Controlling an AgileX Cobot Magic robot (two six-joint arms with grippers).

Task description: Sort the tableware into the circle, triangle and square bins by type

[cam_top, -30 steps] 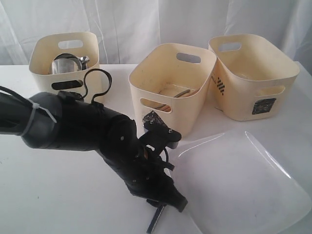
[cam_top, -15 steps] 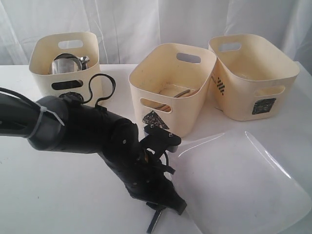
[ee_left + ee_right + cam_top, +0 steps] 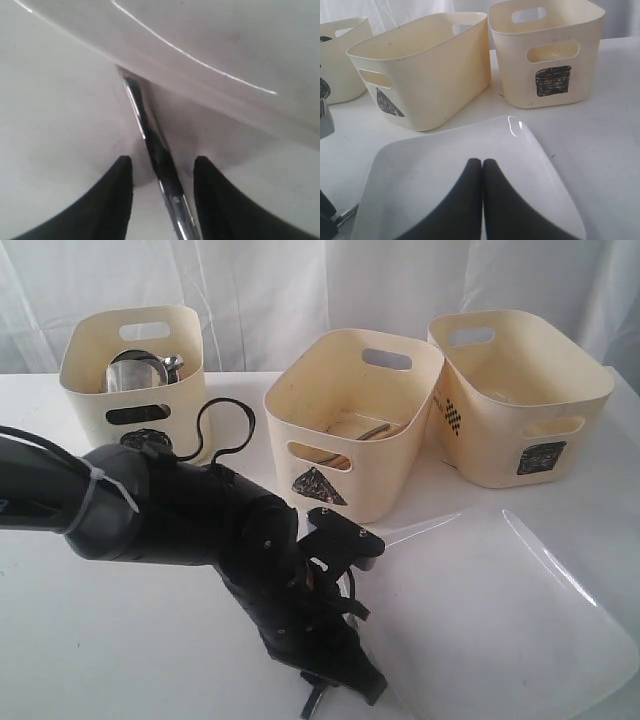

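Left wrist view, left hand spread, steel utensil lying between its fingers, far end under white plate.

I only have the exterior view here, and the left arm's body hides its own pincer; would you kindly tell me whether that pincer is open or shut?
Observer: The left pincer is open, its jaws either side of a steel utensil handle, with a gap on each side.
Operator: Thank you. Where does that handle lead?
Observer: It runs under the raised edge of the large white square plate, so its working end is hidden.
Operator: And the right pincer, which I cannot see at all?
Observer: The right pincer is shut, tips together, pointing over the plate.
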